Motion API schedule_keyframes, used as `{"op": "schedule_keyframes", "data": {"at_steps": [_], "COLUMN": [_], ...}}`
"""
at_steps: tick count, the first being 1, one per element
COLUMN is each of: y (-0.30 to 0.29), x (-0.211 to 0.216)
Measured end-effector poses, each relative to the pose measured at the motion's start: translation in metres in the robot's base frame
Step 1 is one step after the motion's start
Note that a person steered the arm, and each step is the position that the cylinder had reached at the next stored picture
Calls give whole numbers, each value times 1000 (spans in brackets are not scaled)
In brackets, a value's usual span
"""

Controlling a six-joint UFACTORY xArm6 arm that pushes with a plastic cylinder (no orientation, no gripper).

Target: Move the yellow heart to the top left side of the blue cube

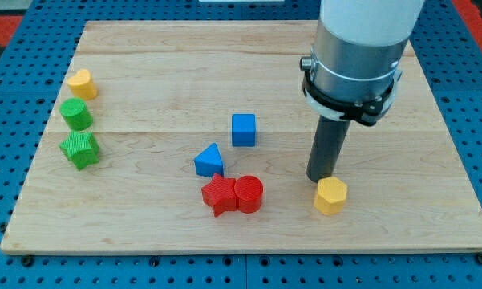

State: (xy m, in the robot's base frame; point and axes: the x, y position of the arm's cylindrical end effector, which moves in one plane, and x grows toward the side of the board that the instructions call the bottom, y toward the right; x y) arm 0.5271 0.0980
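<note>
My tip [319, 178] is resting on the desk [144, 56] just beside a yellow hexagon block [330, 196], holding nothing since the rod has no gripper. The yellow heart [82, 83] is sitting far off toward the view's left and somewhat up from my tip, well beyond the blue cube [243, 129], which lies between them.

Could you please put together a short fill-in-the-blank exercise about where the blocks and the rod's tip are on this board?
1. My tip rests just above the yellow ____ block.
2. The yellow heart sits near the view's top ____ corner.
3. The blue cube lies up and right of the blue ____.

Missing words: hexagonal; left; triangle
</note>
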Motion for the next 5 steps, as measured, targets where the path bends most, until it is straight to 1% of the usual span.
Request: {"op": "schedule_keyframes", "data": {"at_steps": [1,2,3,4,5], "y": [-7,-58,-111,-182,-290], "x": [4,-63,-153,-186,-190]}}
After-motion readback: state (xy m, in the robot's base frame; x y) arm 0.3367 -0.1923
